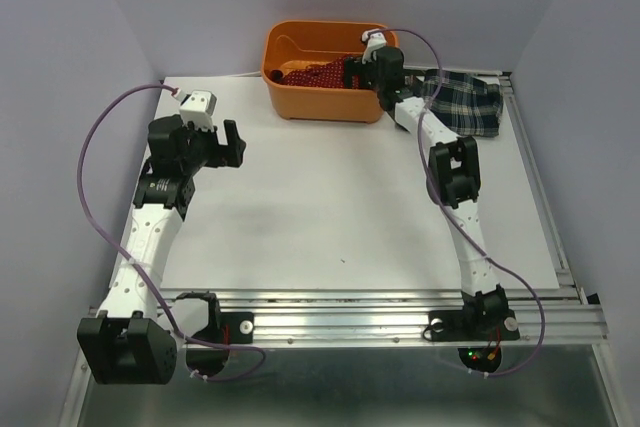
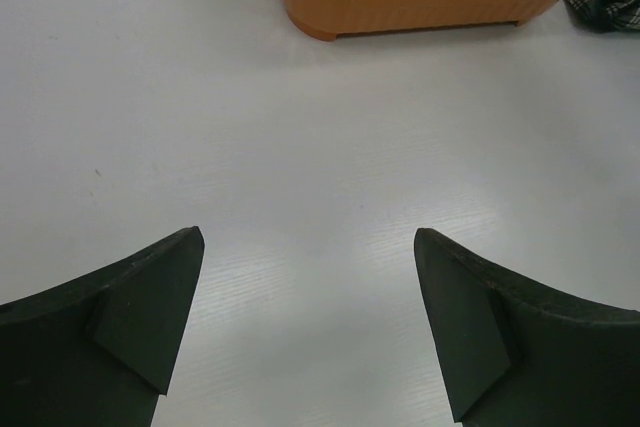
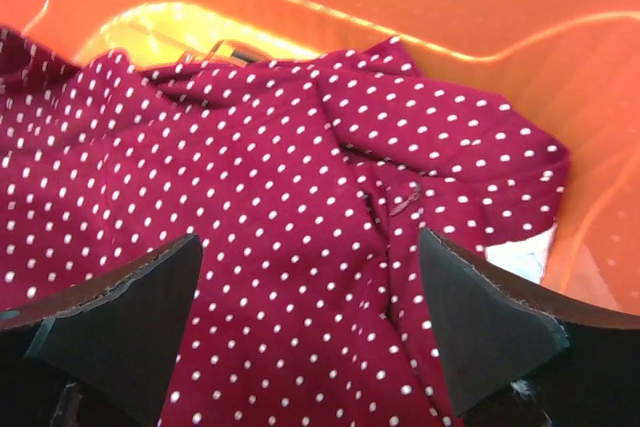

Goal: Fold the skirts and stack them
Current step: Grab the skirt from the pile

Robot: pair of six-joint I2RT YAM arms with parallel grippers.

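Red skirt (image 1: 315, 75) in orange bin (image 1: 320, 104), plaid skirt (image 1: 468, 105) beside

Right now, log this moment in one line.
right fingers open over dark red dotted cloth skirt in orange plastic bin | left fingers open over white table | dark plaid cloth skirt on table beside bin

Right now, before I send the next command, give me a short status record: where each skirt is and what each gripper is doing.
red dotted skirt: crumpled inside the orange bin, unfolded
plaid skirt: flat on the table, right of the orange bin, folded
right gripper: open, reaching into the orange bin just above the red dotted skirt, gripping nothing
left gripper: open, over bare table, gripping nothing
stack: not started
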